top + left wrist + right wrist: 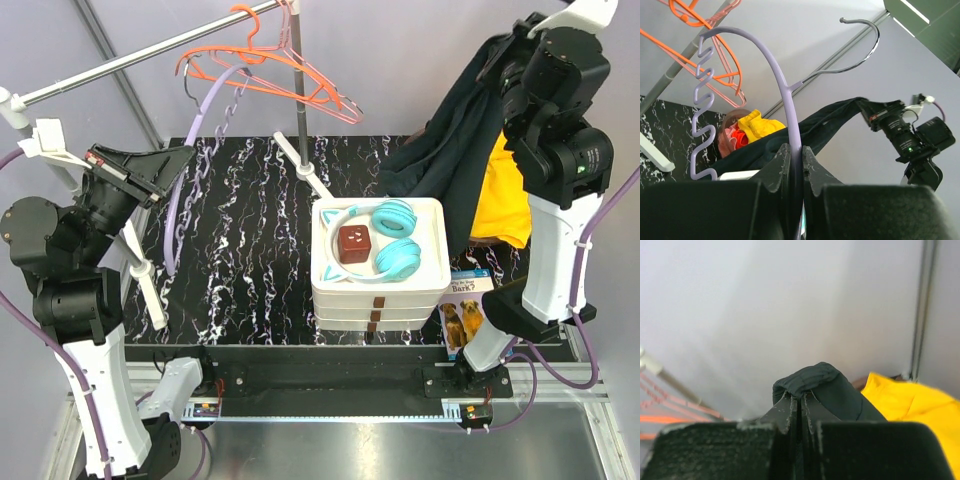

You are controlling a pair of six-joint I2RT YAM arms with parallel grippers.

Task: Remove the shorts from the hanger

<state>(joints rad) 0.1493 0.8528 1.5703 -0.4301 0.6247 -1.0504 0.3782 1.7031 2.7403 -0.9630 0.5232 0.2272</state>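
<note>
Top external view: the dark navy fabric shorts hang at two o'clock, bunched in the pressed-together right tool. They are well apart from the lavender plastic hanger at ten o'clock, which the left tool pinches by its arm. The shorts look free of it. Best now: steady the hanger and lower the shorts gently onto the black marbled bench.

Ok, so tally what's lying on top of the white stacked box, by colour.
Teal: 1, the headphones
Brown: 1, the small cube
Total: 2
</note>
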